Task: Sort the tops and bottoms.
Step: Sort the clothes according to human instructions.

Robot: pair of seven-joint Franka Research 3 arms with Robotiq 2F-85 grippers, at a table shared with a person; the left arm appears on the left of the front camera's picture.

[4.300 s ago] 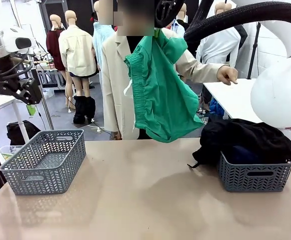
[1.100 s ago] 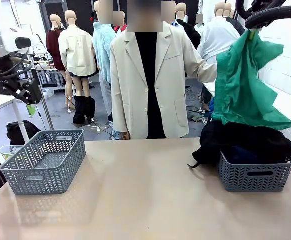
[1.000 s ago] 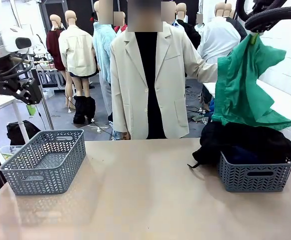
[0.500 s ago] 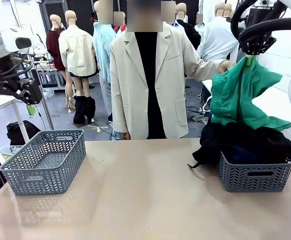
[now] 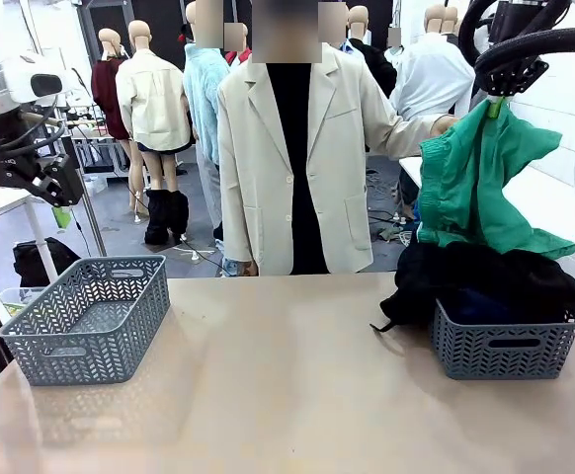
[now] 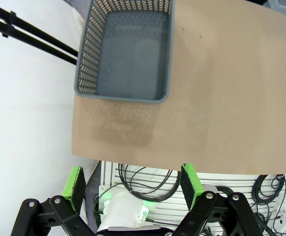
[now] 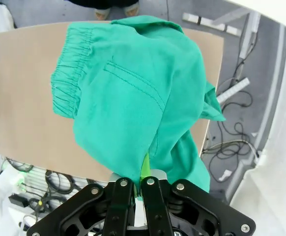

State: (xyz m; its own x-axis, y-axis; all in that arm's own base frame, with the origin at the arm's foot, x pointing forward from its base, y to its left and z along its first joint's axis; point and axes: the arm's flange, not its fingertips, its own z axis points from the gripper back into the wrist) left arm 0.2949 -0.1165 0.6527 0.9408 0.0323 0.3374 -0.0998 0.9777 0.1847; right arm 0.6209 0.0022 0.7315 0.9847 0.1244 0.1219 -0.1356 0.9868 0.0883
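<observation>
Front view: right pincer (image 5: 492, 107) clamped on green shorts (image 5: 475, 178) above clothes-filled basket (image 5: 503, 346), left basket (image 5: 90, 318) bare

Tan bench (image 5: 287, 385) is being seen carrying 2 grey plastic baskets, well apart. Left basket (image 5: 88, 318) is sitting near the bench's left edge, w/ nothing inside, also being seen from above in left wrist view (image 6: 126, 49). Right basket (image 5: 505, 346) is sitting near the right edge, being overfilled w/ dark clothing (image 5: 485, 281) that is spilling over its left rim toward the bench top.
</observation>
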